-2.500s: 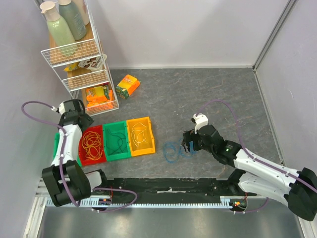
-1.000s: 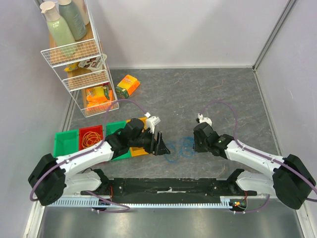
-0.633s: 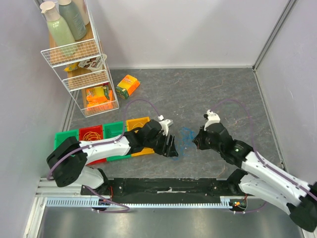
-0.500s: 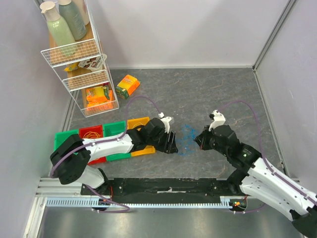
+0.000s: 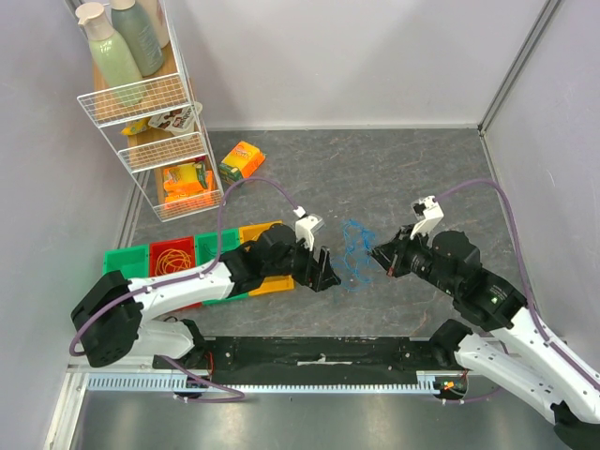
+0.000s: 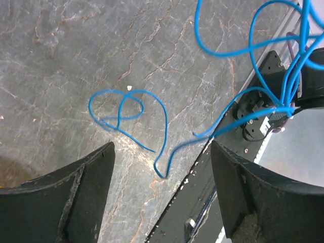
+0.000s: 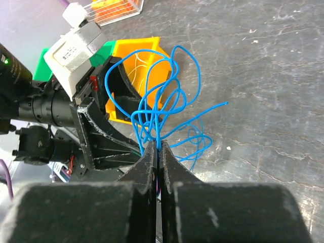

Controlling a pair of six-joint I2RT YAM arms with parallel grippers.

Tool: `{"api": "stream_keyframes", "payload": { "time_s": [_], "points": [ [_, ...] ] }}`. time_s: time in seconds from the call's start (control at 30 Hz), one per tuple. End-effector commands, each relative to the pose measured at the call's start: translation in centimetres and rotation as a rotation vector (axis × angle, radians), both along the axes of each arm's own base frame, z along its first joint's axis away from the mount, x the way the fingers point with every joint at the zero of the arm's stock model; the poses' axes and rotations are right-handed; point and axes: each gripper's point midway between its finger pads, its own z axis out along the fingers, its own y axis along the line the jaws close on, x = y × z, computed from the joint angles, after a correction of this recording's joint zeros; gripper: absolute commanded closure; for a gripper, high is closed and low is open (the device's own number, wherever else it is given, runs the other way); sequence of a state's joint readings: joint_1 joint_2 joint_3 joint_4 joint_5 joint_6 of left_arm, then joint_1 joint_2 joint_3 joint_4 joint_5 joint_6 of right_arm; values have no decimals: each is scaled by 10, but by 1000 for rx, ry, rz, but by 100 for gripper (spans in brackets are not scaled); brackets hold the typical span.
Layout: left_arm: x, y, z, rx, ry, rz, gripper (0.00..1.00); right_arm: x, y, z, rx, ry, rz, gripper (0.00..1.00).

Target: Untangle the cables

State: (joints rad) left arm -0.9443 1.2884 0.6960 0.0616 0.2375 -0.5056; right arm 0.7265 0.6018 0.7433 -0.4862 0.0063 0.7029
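The right gripper (image 7: 158, 148) is pressed together, pinching the blue cables (image 7: 152, 91), which fan out beyond its fingertips. The wrist and top views show blue loops low over the table (image 6: 61, 61) just ahead of the spread, empty left gripper (image 6: 162, 149). The strand count in the bunch is unclear.

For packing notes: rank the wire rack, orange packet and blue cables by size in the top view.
Largest: the rack.
Then the packet and the cables. They look alike, and the cables are partly lifted toward the camera, so these two stay unranked.
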Motion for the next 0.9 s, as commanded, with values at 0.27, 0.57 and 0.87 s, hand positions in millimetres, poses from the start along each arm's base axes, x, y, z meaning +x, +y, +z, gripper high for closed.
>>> {"api": "stream_keyframes", "payload": {
  "time_s": [0.27,0.57,0.87],
  "points": [
    [29,-2,44,-29,-245,20,85,-4,-1,18,25,-39,15,88],
    [-26,-8,102,-262,-106,-144,98,22,-42,-79,-369,182,-205,37],
    [-29,5,149,-290,-115,-95,98,-5,16,-62,-203,106,169,15]
  ]
}}
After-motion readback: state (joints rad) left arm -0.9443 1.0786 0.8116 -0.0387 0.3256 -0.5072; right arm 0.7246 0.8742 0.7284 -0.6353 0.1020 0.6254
